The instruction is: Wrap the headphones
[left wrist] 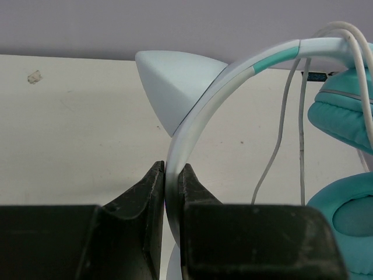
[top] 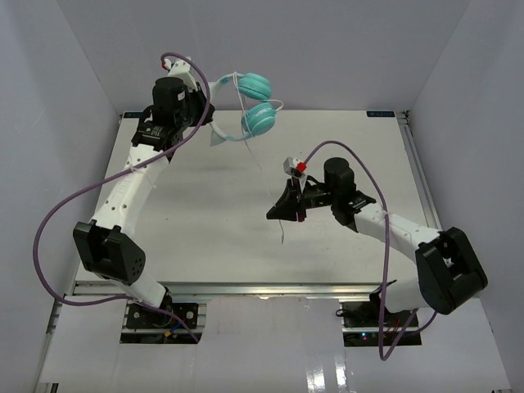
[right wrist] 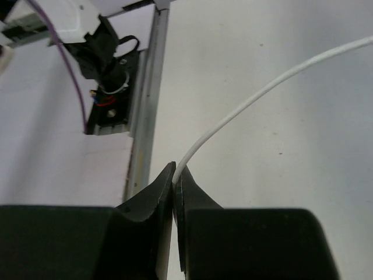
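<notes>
The headphones hang above the table's far left. Their two teal ear cups (top: 255, 85) (top: 260, 119) sit one above the other, and the pale headband (top: 219, 136) curves left. My left gripper (top: 199, 110) is shut on the headband (left wrist: 195, 119), seen close in the left wrist view between the fingertips of this gripper (left wrist: 172, 170). A pale pointed ear (left wrist: 169, 81) sticks up from the band, with the cups (left wrist: 345, 116) to the right. The thin white cord (top: 255, 151) runs down to my right gripper (top: 281, 211) at mid-table. That gripper (right wrist: 175, 172) is shut on the cord (right wrist: 262, 87).
A short tail of cord (top: 282, 236) dangles below the right gripper. The metal rail at the table's edge (right wrist: 145, 116) and an arm base with a purple cable (right wrist: 108, 76) lie ahead of the right wrist. Purple cables (top: 49, 221) loop beside both arms. White walls enclose the table.
</notes>
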